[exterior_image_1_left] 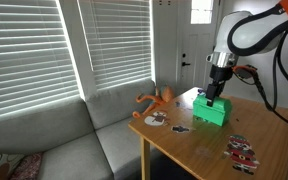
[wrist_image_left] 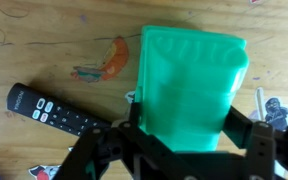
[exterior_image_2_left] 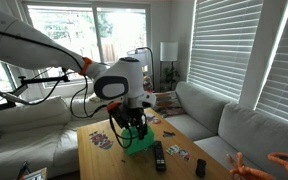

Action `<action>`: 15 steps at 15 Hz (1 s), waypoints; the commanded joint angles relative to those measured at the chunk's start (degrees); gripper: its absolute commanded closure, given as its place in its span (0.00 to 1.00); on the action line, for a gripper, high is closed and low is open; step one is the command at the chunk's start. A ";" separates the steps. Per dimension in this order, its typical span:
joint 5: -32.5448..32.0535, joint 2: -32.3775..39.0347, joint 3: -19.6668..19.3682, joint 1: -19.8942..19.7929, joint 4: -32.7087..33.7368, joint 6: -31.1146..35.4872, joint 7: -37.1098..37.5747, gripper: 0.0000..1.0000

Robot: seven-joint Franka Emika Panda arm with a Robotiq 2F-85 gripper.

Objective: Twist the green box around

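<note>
Gripper point(wrist_image_left: 182, 132) jaws squeeze the green box point(wrist_image_left: 189, 70) on both sides; it sits on the wooden table point(wrist_image_left: 44, 60), beside a black remote point(wrist_image_left: 54, 110).

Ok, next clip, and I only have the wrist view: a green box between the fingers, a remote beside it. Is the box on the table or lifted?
Observer: It looks to be on the table. In an exterior view the green box sits on the wooden table with the gripper down over it.
Operator: Is anything else on that table outside my frame?
Observer: Yes, an orange octopus toy at the table corner nearest the sofa, apart from the box.
Operator: What is around the table?
Observer: A grey sofa runs alongside it, under windows with slatted blinds.
</note>
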 commanded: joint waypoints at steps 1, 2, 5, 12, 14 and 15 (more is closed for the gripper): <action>1.81 0.28 -0.26 0.31 -0.34 -2.13 -9.04 0.47; 1.80 0.15 -0.23 0.41 -0.48 -2.38 -11.71 0.47; 1.12 -0.87 -0.17 0.76 -1.02 -3.52 -20.07 0.47; 0.21 -1.07 -0.12 1.52 -0.77 -6.52 -38.61 0.47; -0.53 -1.14 -0.08 1.64 -0.51 -8.15 -43.40 0.47; -0.94 -1.09 -0.10 1.68 -0.36 -8.78 -45.86 0.47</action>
